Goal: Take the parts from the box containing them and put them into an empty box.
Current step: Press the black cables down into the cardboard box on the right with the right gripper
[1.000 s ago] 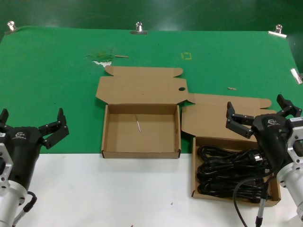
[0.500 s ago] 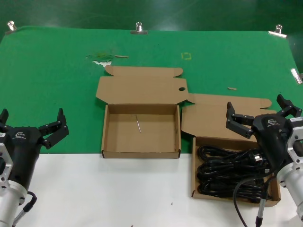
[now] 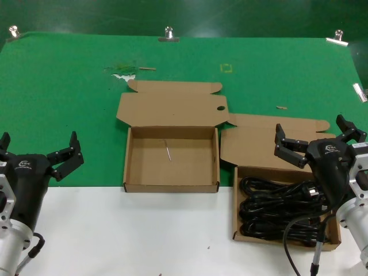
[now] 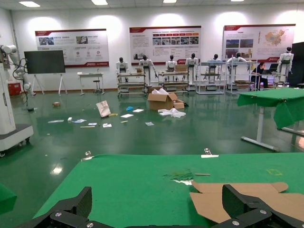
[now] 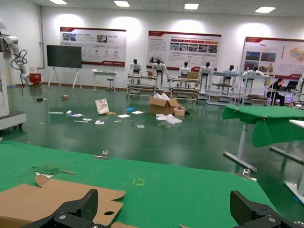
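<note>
Coiled black power cables (image 3: 283, 211): all lying in the carton (image 3: 241, 227) on the robot's right; none moved, so by my reading the whole transfer is left to do. Wide shallow carton (image 3: 171, 186), just beside it: holds only a pale sliver (image 3: 168, 150). Right gripper (image 3: 319, 141) hovers over the full carton's far end, jaws wide and holding nothing; left gripper (image 3: 39, 153) waits well apart, jaws also wide.

Glossy green floor (image 4: 156, 133), white poster-hung wall (image 5: 228, 33), bright ceiling lights (image 5: 191, 6).

Black tools (image 3: 319, 140), silver wrists, dangling black cables
</note>
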